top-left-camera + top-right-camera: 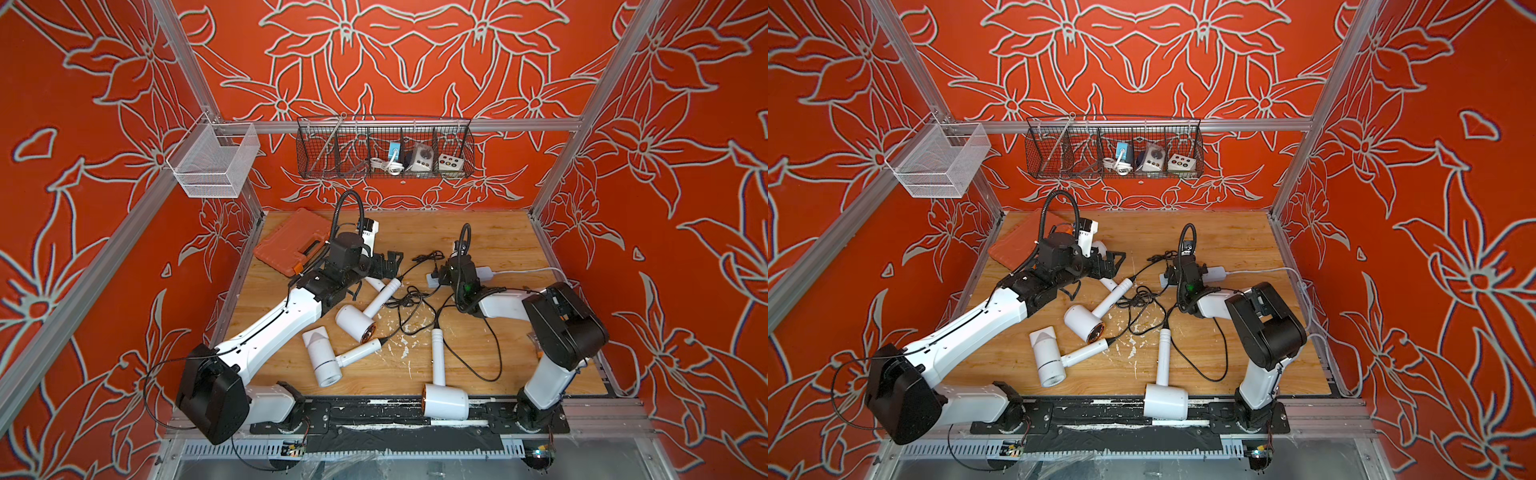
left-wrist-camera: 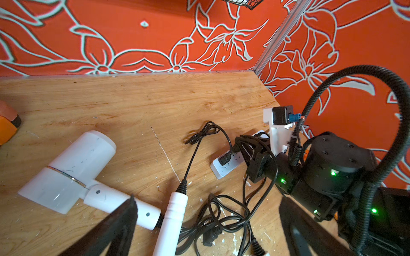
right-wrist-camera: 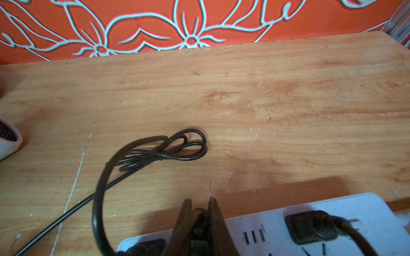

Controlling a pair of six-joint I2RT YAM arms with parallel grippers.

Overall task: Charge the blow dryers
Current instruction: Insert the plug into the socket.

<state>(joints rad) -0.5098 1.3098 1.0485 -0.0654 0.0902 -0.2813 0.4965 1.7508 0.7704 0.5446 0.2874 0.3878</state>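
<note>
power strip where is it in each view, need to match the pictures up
Top view: power strip lies right of centre on the table, partly hidden.
Top view: same place, again partly hidden.
Left wrist: right of the picture's middle.
Right wrist: along the bottom edge, towards the right corner.
Shared landmark: the tied cord bundle on the wood beside the strip, visible in all four.
</note>
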